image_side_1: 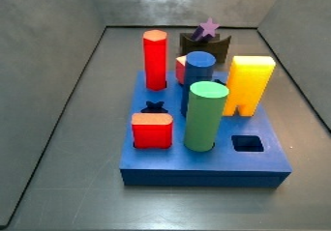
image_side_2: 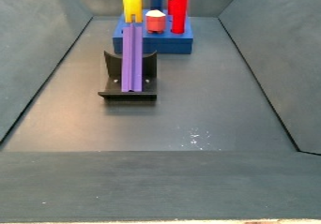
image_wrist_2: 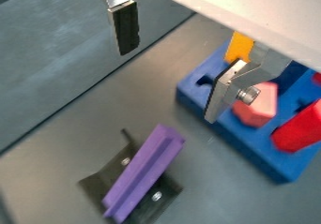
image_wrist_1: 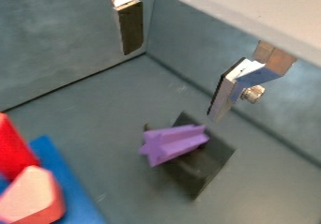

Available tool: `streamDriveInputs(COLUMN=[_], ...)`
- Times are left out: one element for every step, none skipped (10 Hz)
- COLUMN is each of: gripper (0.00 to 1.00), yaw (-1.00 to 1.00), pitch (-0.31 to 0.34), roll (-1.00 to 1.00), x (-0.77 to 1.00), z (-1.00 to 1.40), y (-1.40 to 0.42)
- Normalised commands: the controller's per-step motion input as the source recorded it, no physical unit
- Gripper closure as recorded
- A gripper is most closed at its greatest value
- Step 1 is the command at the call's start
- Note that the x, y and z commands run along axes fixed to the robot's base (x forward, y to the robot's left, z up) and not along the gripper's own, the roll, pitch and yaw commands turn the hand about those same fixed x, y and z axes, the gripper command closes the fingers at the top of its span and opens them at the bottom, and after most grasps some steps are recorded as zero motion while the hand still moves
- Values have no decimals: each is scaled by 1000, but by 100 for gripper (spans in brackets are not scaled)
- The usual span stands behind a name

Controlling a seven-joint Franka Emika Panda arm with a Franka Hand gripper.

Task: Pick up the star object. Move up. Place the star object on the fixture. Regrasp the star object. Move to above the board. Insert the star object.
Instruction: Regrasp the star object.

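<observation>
The purple star object [image_side_2: 130, 54] lies lengthwise across the notch of the dark fixture [image_side_2: 126, 87], well in front of the blue board [image_side_2: 163, 42]. In a side view its star-shaped end [image_side_1: 207, 28] shows behind the board [image_side_1: 195, 162], on the fixture [image_side_1: 218, 49]. My gripper [image_wrist_1: 174, 82] hangs open above the floor, and the star object [image_wrist_1: 174, 141] and fixture [image_wrist_1: 201, 167] sit beyond its fingertips. Nothing is between the fingers. The gripper [image_wrist_2: 174, 80] is apart from the star object [image_wrist_2: 141, 176] and the board [image_wrist_2: 194, 85]. Neither side view shows the gripper.
The board carries a red hexagonal peg [image_side_1: 155, 59], a blue cylinder [image_side_1: 199, 69], a green cylinder [image_side_1: 204, 116], a yellow block [image_side_1: 249, 84] and a short red block [image_side_1: 151, 130]. A star hole [image_side_1: 153, 107] and a square hole [image_side_1: 246, 143] are open. Grey walls enclose the floor.
</observation>
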Motion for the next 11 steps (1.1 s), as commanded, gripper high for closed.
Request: streamDriveInputs(gripper=[0, 0, 0, 0, 0, 0, 0, 0, 0, 0, 0], yaw=[31, 33, 40, 46, 56, 68, 90, 105, 149, 190, 219], pitch=[54, 62, 78, 93, 115, 135, 164, 179, 209, 226, 195], roll=[1000, 1000, 1000, 1000, 1000, 1000, 1000, 1000, 1000, 976, 719], x=[22, 36, 52, 62, 77, 88, 94, 94, 94, 94, 98], z=[8, 1, 1, 4, 2, 0, -4, -3, -2, -8, -6], y=[-20, -24, -26, -28, -34, -35, -39, -41, -44, -45, -47])
